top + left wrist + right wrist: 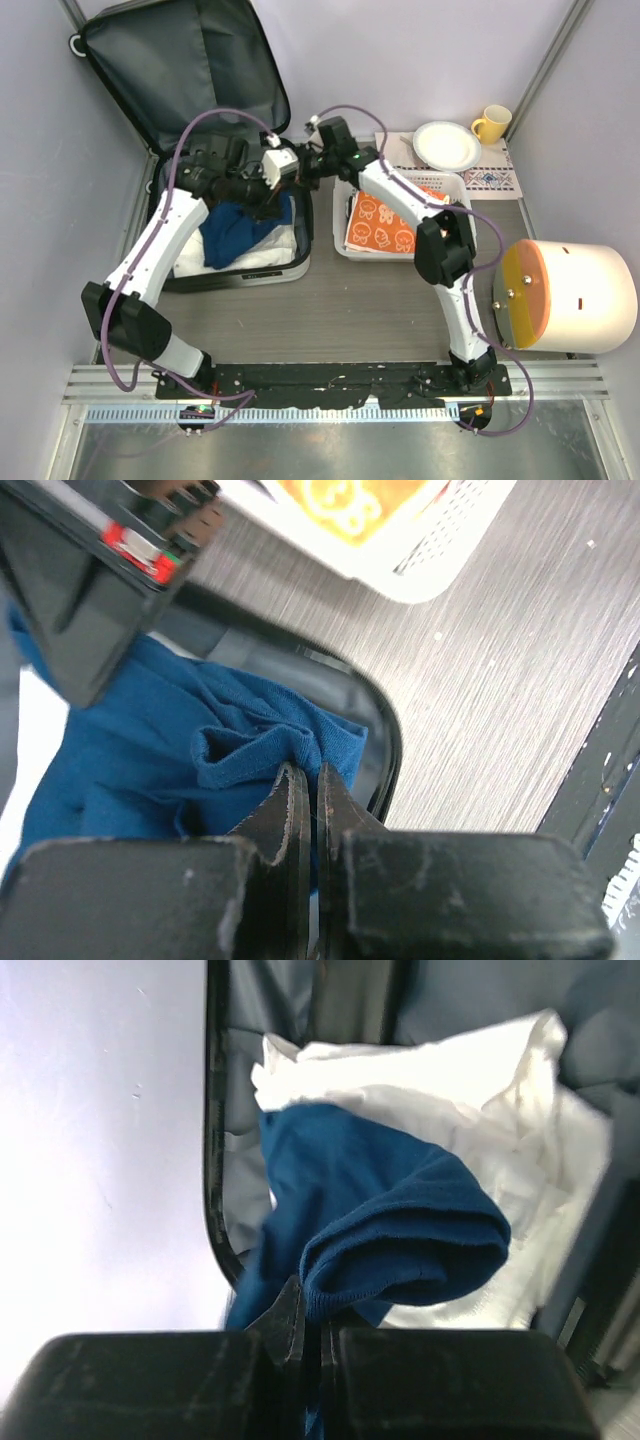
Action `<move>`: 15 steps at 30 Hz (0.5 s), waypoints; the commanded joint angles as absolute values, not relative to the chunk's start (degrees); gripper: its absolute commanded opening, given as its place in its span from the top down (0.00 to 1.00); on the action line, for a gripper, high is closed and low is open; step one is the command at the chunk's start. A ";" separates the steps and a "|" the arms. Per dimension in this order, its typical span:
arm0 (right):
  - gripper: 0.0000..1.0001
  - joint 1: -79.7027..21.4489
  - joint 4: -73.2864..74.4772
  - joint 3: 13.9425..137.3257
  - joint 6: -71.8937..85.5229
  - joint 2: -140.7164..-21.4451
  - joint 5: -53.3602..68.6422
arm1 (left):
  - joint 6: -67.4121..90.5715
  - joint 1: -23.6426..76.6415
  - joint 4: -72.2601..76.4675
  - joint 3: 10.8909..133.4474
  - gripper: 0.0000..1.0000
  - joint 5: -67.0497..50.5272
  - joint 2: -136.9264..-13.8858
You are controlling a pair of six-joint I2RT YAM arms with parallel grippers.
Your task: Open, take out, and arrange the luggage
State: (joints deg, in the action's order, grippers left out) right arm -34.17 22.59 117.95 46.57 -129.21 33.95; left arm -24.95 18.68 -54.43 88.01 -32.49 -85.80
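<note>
1. Your luggage (170, 70) sits at the far left of the table with its lid thrown back against the rear wall, so the opening step looks done.
2. Its lower half is not emptied: a blue garment (235, 232) lies bunched on top of a white garment (270, 255), both inside the shell.
3. Your left gripper (308, 775) has its jaws pressed together on a fold of the blue garment near the suitcase's rounded corner.
4. Your right gripper (308, 1305) is likewise closed, nipping a rolled edge of the same blue cloth, with the white one behind it.
5. With both tools on one piece, you appear to be at the start of lifting it out; nothing shows it clear of the rim yet.
6. Just right of the suitcase stands the white basket (455, 185), already holding an orange patterned item (385, 225); it seems the likely place to set clothes down.
7. What remains, by my reading: take out the blue piece, then the white one, and arrange them.
8. Beyond the basket, a plate (447, 145) and a yellow mug (490, 123) sit well apart from your work.
</note>
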 commanded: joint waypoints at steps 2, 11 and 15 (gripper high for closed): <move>0.99 -26.91 26.35 119.27 37.73 -119.28 34.01 | -19.08 27.15 -54.76 95.44 1.00 -36.30 -89.64; 0.99 -17.67 35.14 114.53 27.61 -112.42 34.10 | -12.57 36.82 -49.40 105.99 1.00 -34.72 -100.79; 0.99 -12.14 37.52 111.98 24.26 -109.35 35.95 | -9.06 42.87 -45.45 110.11 1.00 -33.49 -104.93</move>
